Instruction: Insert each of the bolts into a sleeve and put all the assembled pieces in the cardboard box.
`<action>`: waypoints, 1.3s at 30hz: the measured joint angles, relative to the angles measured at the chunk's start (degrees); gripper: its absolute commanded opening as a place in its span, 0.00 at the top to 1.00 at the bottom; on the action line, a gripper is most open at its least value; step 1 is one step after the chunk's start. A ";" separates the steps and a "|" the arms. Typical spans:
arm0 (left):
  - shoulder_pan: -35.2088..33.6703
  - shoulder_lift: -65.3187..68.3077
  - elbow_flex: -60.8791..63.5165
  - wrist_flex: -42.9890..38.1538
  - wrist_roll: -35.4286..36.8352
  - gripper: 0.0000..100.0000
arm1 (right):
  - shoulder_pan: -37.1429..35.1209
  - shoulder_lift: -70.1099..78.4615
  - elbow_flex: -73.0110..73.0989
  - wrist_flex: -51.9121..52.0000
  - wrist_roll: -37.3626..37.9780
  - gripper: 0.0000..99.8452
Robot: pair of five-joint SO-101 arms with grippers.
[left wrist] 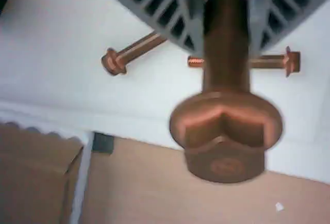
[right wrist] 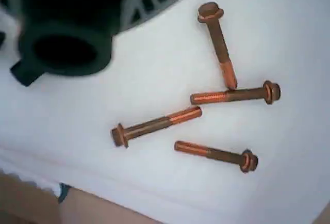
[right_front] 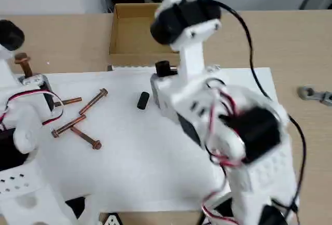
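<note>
My left gripper (right_front: pixel 24 74) sits at the mat's far left corner, shut on a copper bolt (left wrist: pixel 226 131) that stands upright, head (right_front: pixel 21 58) pointing up. My right gripper (right_front: pixel 166 77) is near the mat's far edge, just in front of the cardboard box (right_front: pixel 134 34), shut on a black sleeve (right wrist: pixel 64 51) whose open bore faces the wrist camera. A second black sleeve (right_front: pixel 143 100) lies loose on the white mat (right_front: pixel 150 157) just to the left of that gripper. Several more copper bolts (right_front: pixel 94 101) (right wrist: pixel 154 126) lie scattered on the mat's left part.
The box is open and stands on the wooden table behind the mat. A metal tool (right_front: pixel 313 94) lies on the table at the far right. The right arm's white body (right_front: pixel 244 131) covers much of the mat's right half.
</note>
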 measured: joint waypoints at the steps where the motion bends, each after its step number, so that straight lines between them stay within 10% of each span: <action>1: 1.32 0.00 0.00 -0.18 0.35 1.00 | 0.00 -1.93 2.02 0.00 1.14 0.99; 9: 14.51 0.00 0.00 -3.78 0.79 1.00 | 0.00 -21.19 27.08 -5.19 2.99 0.99; 22: 27.78 0.00 0.00 -15.65 0.88 1.00 | 0.00 -54.51 77.63 -47.65 10.73 1.00; 32: 32.35 0.00 -0.35 -23.21 13.19 1.00 | 0.00 -55.82 82.55 -63.65 8.35 0.99; 39: 40.88 0.00 -0.35 -24.97 9.32 1.00 | 0.00 -56.09 89.14 -71.56 8.97 0.99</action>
